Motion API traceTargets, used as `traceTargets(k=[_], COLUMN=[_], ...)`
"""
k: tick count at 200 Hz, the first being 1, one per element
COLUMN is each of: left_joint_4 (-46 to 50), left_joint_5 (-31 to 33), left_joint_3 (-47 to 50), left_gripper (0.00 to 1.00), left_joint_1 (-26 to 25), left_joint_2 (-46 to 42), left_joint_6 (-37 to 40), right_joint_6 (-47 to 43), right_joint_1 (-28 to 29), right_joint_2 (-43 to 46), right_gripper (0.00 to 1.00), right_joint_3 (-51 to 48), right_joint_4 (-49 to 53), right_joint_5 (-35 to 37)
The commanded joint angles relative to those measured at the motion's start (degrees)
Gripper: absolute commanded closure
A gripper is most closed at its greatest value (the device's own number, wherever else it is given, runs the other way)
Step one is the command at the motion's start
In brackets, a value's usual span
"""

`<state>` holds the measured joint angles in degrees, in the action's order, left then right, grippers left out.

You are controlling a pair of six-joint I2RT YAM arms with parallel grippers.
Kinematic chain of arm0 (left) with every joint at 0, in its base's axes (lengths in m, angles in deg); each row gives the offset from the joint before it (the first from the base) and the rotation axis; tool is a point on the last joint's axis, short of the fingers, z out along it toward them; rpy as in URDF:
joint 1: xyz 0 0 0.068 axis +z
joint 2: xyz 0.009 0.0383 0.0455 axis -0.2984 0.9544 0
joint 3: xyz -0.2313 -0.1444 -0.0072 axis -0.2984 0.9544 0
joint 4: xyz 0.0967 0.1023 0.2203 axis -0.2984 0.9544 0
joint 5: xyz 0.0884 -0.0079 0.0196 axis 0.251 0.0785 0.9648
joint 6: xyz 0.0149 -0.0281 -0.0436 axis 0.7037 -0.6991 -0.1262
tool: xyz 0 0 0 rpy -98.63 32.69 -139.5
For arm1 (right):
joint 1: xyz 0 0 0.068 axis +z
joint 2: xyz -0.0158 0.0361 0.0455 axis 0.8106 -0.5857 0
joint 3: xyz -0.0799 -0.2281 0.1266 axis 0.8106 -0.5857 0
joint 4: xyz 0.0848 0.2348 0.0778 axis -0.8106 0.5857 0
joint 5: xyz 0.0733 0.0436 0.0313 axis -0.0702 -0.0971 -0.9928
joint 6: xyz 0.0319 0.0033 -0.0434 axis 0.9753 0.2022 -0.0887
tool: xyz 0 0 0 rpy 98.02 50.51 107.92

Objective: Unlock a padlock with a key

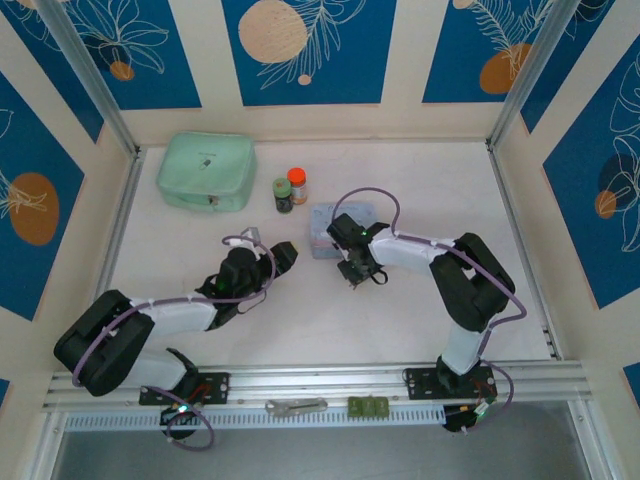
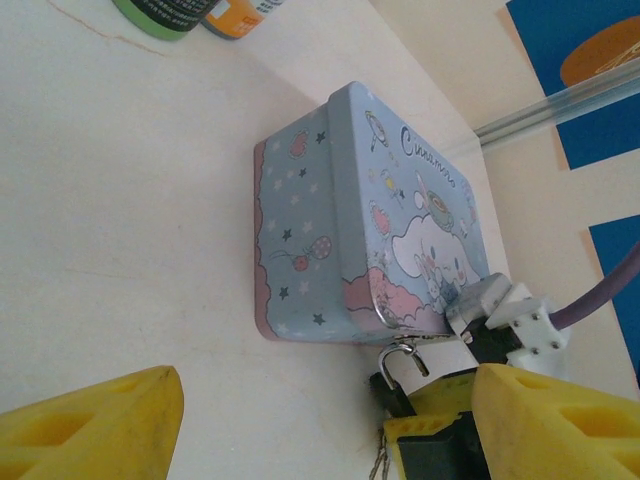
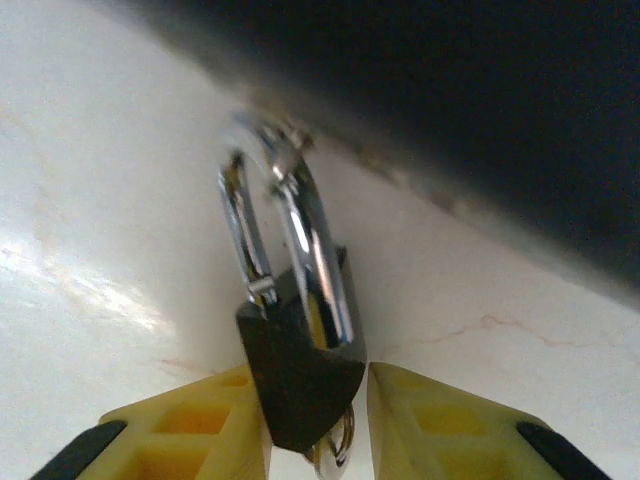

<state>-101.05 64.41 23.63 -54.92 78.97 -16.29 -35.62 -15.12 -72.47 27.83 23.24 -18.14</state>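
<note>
Right gripper (image 3: 318, 400) is clamped on the padlock (image 3: 297, 350): yellow fingers (image 3: 195, 425) pinch the dark body from both sides, silver shackle (image 3: 290, 235) pointing away from the wrist toward the dark side of the tin. The padlock sits just off the tabletop (image 1: 400, 180), right beside the light-blue cartoon tin (image 2: 385, 215), near its corner. I can't tell whether the shackle touches the tin, or whether it's latched. The key (image 3: 337, 447): I only get a bit of silver ring at the bottom of the body, between the fingers. On the left wrist cam something thin hangs under the padlock there, too small to read. Can't tell if a key is seated in the lock. Left gripper (image 2: 330, 420) has its jaws spread wide with nothing between them, facing the tin and padlock from close by. From the top cam both grippers are mid-table, the tin just beyond the right one.
</note>
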Motion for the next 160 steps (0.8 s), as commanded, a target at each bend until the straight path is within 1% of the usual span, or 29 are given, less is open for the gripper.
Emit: traceTargets(k=[1, 27, 57, 101, 135, 160], left_joint_4=[0.3, 0.1, 0.5, -0.3, -1.3, -1.5], left_joint_5=[0.7, 0.6, 0.8, 0.7, 0.7, 0.8], left_joint_3=[-1.5, -1.5, -1.4, -0.6, 1.1, 2.1], left_gripper=[0.25, 0.25, 0.25, 0.25, 0.25, 0.25], left_joint_1=[0.7, 0.7, 0.8, 0.9, 1.2, 1.6], left_joint_2=[-0.2, -0.1, -0.5, -0.8, -1.6, -2.5], left_joint_6=[1.0, 1.0, 1.3, 1.6, 1.2, 1.2], right_joint_6=[-1.3, -3.5, -5.8, -13.2, -24.1, -29.4], right_joint_1=[-1.1, -1.6, -3.3, -5.3, -5.5, -5.8], right_joint_2=[1.9, 2.7, 4.4, 5.3, 1.3, -2.0], right_gripper=[0.74, 0.88, 1.00, 1.00, 1.00, 1.00], right_joint_3=[-1.8, -3.1, -3.8, -2.7, 2.0, 5.2], right_joint_4=[-2.4, -4.7, -6.3, -7.7, -4.4, -2.3], right_joint_5=[-5.4, -8.2, -12.2, -17.6, -18.4, -18.7])
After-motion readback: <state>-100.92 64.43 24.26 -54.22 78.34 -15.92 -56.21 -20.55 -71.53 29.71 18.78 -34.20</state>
